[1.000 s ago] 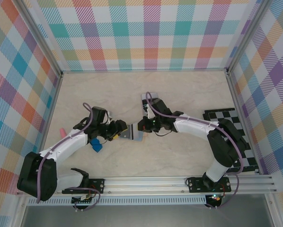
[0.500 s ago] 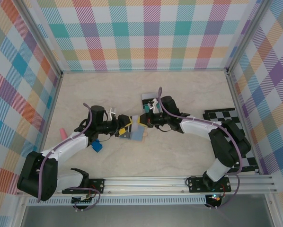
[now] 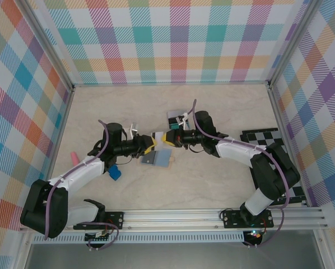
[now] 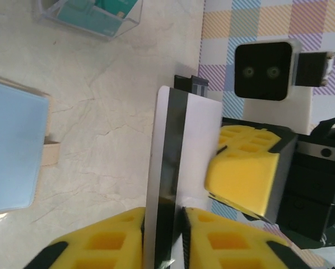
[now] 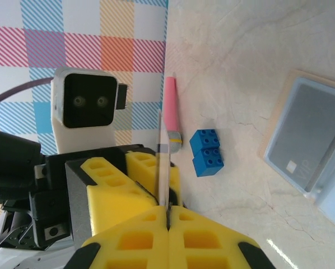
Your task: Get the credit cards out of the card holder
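the right claw pinches one pale, dark-striped credit card (image 4: 184, 151), the left claw (image 4: 163, 216) is closing on it. its long axis runs crosswise to the left claw. the card holder (image 3: 156, 159) lies open nearby.

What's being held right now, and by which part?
The pale thin card with a dark stripe, by the right tool: left tool is still closing on the striped long edge, right tool clamps the plain long edge.

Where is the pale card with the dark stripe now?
Top view: mid-table, the pale striped card is gripped by the right gripper, with the left gripper closing on it, just beyond the open card holder.
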Robot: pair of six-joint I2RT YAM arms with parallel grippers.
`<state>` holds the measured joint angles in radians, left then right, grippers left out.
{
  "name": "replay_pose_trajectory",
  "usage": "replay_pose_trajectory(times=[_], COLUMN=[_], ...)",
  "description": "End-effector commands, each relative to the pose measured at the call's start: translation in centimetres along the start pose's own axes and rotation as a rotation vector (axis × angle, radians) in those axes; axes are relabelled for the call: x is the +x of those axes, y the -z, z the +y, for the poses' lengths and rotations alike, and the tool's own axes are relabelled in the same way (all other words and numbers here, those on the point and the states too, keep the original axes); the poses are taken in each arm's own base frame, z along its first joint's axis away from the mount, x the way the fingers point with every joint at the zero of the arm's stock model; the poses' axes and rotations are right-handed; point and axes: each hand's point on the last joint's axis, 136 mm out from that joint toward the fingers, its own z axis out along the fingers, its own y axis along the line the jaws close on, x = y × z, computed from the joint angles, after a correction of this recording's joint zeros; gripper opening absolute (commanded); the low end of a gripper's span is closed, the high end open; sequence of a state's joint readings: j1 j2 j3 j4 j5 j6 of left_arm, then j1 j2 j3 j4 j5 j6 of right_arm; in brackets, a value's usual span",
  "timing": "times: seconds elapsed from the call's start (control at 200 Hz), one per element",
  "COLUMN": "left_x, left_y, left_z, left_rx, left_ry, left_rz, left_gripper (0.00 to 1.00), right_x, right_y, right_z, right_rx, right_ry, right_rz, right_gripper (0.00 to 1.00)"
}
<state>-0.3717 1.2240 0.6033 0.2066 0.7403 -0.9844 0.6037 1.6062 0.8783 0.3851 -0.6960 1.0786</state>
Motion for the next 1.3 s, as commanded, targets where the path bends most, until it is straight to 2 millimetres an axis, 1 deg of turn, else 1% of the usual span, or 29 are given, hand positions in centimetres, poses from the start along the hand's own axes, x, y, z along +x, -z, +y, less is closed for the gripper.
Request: replay_pose_trajectory(times=[0.0, 0.08, 0.14, 0.19, 0.32, 0.385, 0.455, 0.535, 0.56, 0.575, 0.625, 0.695, 0.775, 0.845, 0.895, 0.915, 0.98, 1.07, 1.1, 1.165, 1.18, 1.22, 1.29, 1.3], left_x=[-0.5, -0.7, -0.8, -0.9, -1.1, -1.4, -1.6, -2.0, -2.3, -2.0, -2.2, -2.7, -3.9, -5.1, -6.0, -6.4, -7.9, -10.1, -10.7, -11.1, -11.4, -11.6, -11.9, -11.7], left_y=[0.0, 0.2, 0.3, 0.4, 0.9, 1.3, 1.7, 1.8, 1.7, 1.8, 1.5, 0.8, -0.2, -1.4, -2.3, -2.7, -3.8, -5.2, -5.8, -7.0, -7.4, -8.1, -9.3, -9.4], left_z=[-1.7, -1.6, -1.6, -1.5, -0.7, -0.2, 0.3, 0.2, -0.2, 0.3, -0.1, -0.8, -2.0, -3.3, -4.2, -4.6, -5.8, -6.6, -7.2, -7.7, -8.4, -8.8, -8.9, -8.5], left_rx=[0.031, 0.004, -0.015, -0.03, -0.12, -0.186, -0.25, -0.301, -0.308, -0.332, -0.355, -0.376, -0.401, -0.408, -0.407, -0.406, -0.413, -0.446, -0.44, -0.409, -0.387, -0.359, -0.346, -0.354], left_ry=[-0.066, -0.094, -0.113, -0.132, -0.199, -0.244, -0.297, -0.369, -0.402, -0.402, -0.459, -0.542, -0.644, -0.731, -0.788, -0.813, -0.89, -0.985, -1.046, -1.158, -1.195, -1.255, -1.337, -1.337], left_rz=[-0.009, -0.02, -0.024, -0.028, -0.04, -0.053, -0.06, -0.059, -0.065, -0.048, -0.04, -0.037, -0.045, -0.051, -0.049, -0.049, -0.064, -0.071, -0.068, -0.05, -0.066, -0.056, -0.005, 0.02], left_gripper=[0.16, 0.11, 0.05, 0.0, 0.0, 0.0, 0.0, 0.0, 0.0, 0.0, 0.0, 0.0, 0.0, 0.0, 0.0, 0.0, 0.0, 0.0, 0.0, 0.0, 0.0, 0.0, 0.0, 0.0], right_x=[-0.1, -0.4, -0.6, -0.8, -1.5, -1.8, -2.2, -2.7, -2.8, -2.9, -3.1, -3.5, -3.9, -4.1, -4.3, -4.3, -4.3, -4.3, -4.3, -4.1, -4.1, -4.0, -3.8, -3.7], right_y=[0.8, 1.2, 1.5, 1.9, 3.6, 4.9, 6.7, 9.2, 10.0, 10.5, 12.1, 14.1, 16.3, 17.8, 18.7, 18.9, 19.8, 20.6, 20.8, 21.1, 21.2, 21.3, 21.6, 21.6], right_z=[1.2, 1.1, 1.0, 0.8, -0.5, -1.1, -1.9, -2.9, -3.3, -3.4, -3.9, -4.4, -5.0, -5.5, -5.9, -6.0, -6.6, -7.5, -7.7, -8.1, -8.1, -8.2, -8.4, -8.4], right_rx=[-0.035, -0.022, -0.013, 0.002, 0.105, 0.169, 0.26, 0.381, 0.417, 0.435, 0.496, 0.55, 0.585, 0.599, 0.6, 0.601, 0.611, 0.621, 0.619, 0.613, 0.611, 0.61, 0.605, 0.604], right_ry=[0.03, 0.033, 0.039, 0.045, 0.059, 0.081, 0.123, 0.194, 0.216, 0.229, 0.262, 0.287, 0.286, 0.281, 0.272, 0.27, 0.261, 0.24, 0.234, 0.221, 0.221, 0.219, 0.217, 0.218], right_rz=[-0.003, -0.009, -0.018, -0.029, -0.091, -0.126, -0.175, -0.242, -0.257, -0.268, -0.299, -0.333, -0.372, -0.403, -0.422, -0.426, -0.441, -0.455, -0.455, -0.454, -0.455, -0.457, -0.46, -0.459], right_gripper=[0.0, 0.0, 0.05, 0.13, 0.38, 0.48, 0.59, 0.73, 0.77, 0.79, 0.86, 0.89, 0.91, 0.94, 0.98, 1.0, 1.0, 1.0, 1.0, 1.0, 1.0, 1.0, 1.0, 1.0])
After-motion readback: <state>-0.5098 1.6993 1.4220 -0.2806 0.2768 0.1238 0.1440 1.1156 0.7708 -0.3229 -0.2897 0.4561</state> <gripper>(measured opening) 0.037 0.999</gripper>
